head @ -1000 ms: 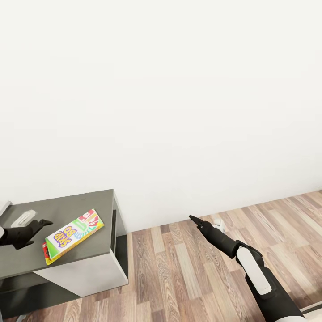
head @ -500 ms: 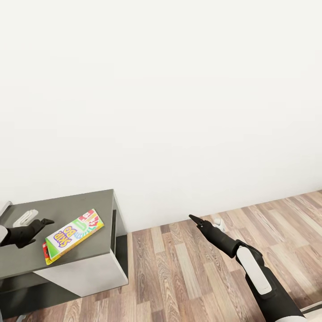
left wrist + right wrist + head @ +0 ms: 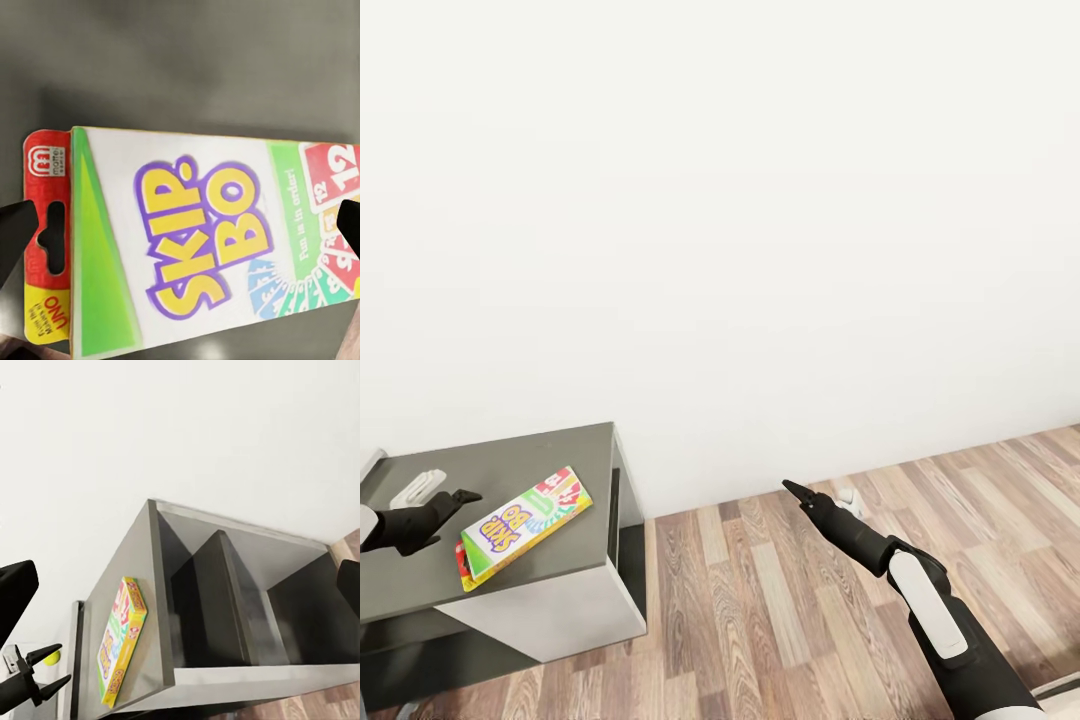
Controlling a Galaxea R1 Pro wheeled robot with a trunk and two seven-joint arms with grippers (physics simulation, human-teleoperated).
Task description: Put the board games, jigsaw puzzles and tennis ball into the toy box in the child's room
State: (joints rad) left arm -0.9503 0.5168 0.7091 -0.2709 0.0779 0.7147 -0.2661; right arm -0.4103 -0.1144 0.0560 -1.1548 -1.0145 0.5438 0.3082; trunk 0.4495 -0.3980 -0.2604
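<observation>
A Skip-Bo box lies on my left, flat on the cabinet [image 3: 540, 455] top. My left gripper [image 3: 458, 497] hovers just beside it, fingers spread. My right gripper [image 3: 794, 490], over the floor [image 3: 760, 600], is open.

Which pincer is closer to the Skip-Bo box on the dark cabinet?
Left. The left pincer hovers beside the Skip-Bo box; the right pincer is over the floor, well away.
</observation>
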